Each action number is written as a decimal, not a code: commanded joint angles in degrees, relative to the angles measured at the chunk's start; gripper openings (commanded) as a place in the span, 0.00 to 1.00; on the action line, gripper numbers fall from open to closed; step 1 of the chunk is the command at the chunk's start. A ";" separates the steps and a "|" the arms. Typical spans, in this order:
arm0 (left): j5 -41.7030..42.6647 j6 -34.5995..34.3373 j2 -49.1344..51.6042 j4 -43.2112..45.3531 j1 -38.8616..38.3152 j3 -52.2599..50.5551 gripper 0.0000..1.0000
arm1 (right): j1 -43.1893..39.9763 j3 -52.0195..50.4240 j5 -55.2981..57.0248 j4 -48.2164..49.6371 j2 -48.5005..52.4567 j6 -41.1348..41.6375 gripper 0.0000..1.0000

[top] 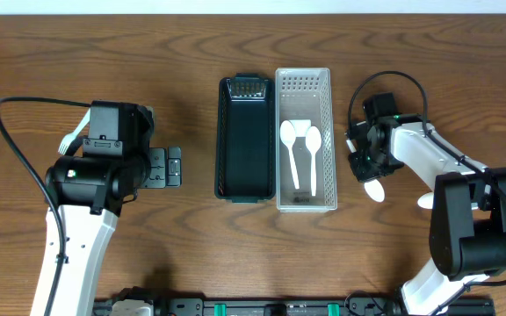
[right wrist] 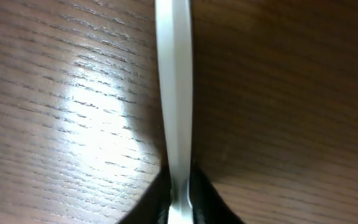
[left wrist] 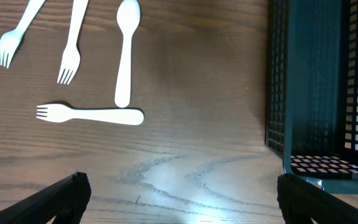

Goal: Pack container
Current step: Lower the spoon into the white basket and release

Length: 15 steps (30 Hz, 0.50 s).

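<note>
Since the wooden table [top: 77,53] carries everything, I start from it: in its middle stand two long baskets side by side, touching, a dark basket [top: 246,149] that looks empty and a white basket [top: 328,140] to its right with two white spoons [top: 290,140] lying inside. The left gripper [top: 172,167] hangs over the table to the left of the dark basket with its fingers wide apart and holding nothing. Under it, in the left wrist view, lie three white forks [left wrist: 89,115] and one loose spoon [left wrist: 126,56]. The right gripper [top: 365,165] is to the right of the white basket, and its fingers are closed on the thin handle of a held spoon [right wrist: 174,74], low over the wood. I judge this plastic cutlery to be very light, rather stiff and smooth, so it may turn or slip in the grip. The flat handle near its middle seems the best place to take it, not the round bowl.
</note>
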 commanded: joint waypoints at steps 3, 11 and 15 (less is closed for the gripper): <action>-0.46 -0.09 0.35 -0.26 0.26 1.03 0.98 | -0.42 0.04 -0.81 -0.33 1.86 3.10 0.01; -0.46 -0.07 0.35 -0.26 0.26 1.03 0.98 | -0.31 17.88 -0.61 -14.29 -2.27 11.87 0.01; -0.46 -0.09 0.35 -0.26 0.26 1.03 0.99 | 0.94 33.99 -1.27 -21.90 -4.42 23.21 0.01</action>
